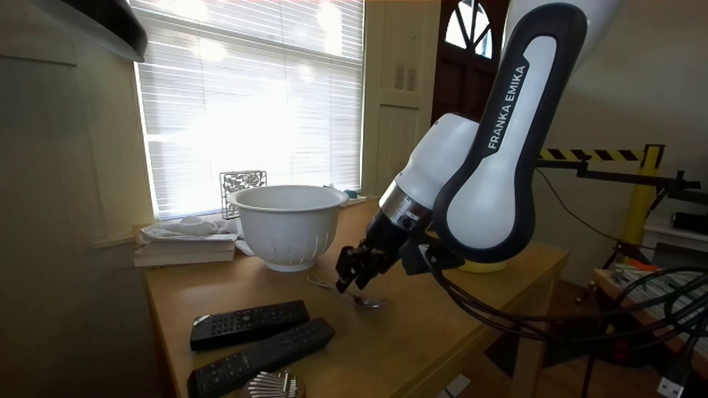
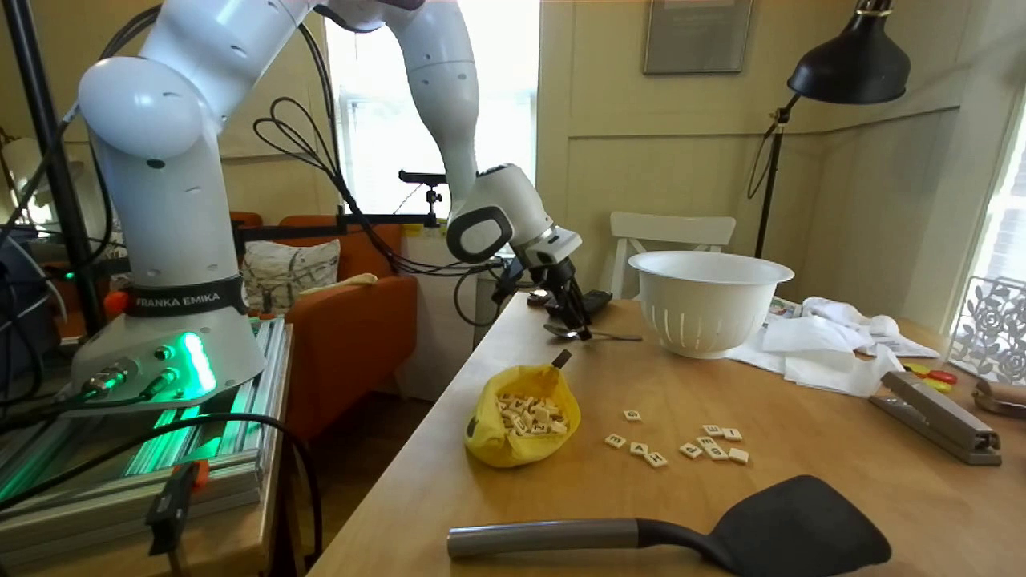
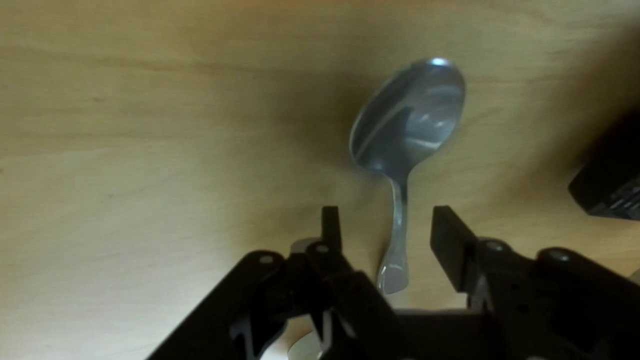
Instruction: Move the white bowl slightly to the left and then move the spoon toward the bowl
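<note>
The white bowl (image 1: 287,235) stands upright on the table in both exterior views (image 2: 705,308). The silvery spoon (image 1: 369,302) lies on the table beside it, its handle pointing toward the bowl; it also shows in an exterior view (image 2: 621,337) and whole in the wrist view (image 3: 410,120). My gripper (image 3: 386,224) is open, with one finger on each side of the spoon's handle and a gap on both sides. In both exterior views the gripper (image 1: 352,286) points down at the spoon (image 2: 583,332). How high the fingertips are above the table is hard to tell.
Two black remotes (image 1: 249,324) lie near the spoon, with a thumb piano (image 1: 275,385) beside them. Papers and cloth (image 2: 834,344) lie behind the bowl. A yellow bag of letter tiles (image 2: 521,445), loose tiles, a stapler (image 2: 938,417) and a black spatula (image 2: 801,529) are on the table.
</note>
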Robot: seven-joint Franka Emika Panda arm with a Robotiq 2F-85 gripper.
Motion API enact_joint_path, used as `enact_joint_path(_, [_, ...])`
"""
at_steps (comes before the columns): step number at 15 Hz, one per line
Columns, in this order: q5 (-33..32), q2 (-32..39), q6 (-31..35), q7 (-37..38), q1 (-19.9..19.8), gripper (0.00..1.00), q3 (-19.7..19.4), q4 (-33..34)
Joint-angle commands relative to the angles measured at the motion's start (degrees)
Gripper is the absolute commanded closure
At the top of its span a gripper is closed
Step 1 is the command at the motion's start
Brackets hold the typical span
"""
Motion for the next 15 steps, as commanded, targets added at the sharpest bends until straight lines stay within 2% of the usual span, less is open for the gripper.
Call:
enact_joint_path(1, [0.9,1.8,1.2,-0.5,-0.1,0.48,0.4,1.1])
enact_joint_path(5, [0.4,1.9,2.1,-0.7,-0.4,0.43,1.0,1.1])
enact_joint_path(7, [0.1,1.9,2.0,-1.2,-0.3,0.47,1.1,1.0])
enact_joint_path(9, [-0.1,2.0,2.3,-2.0,0.0,0.61,0.9,0.9])
enact_joint_path(10, [-0.2,2.0,2.4,-2.2,-0.1,0.75,1.0,0.9])
enact_joint_path(13, [-0.4,2.2,3.0,-2.8,-0.3,0.99,1.1,1.0])
enact_joint_path(15, [-0.6,2.3,3.3,-2.8,-0.6,1.00,1.3,1.1])
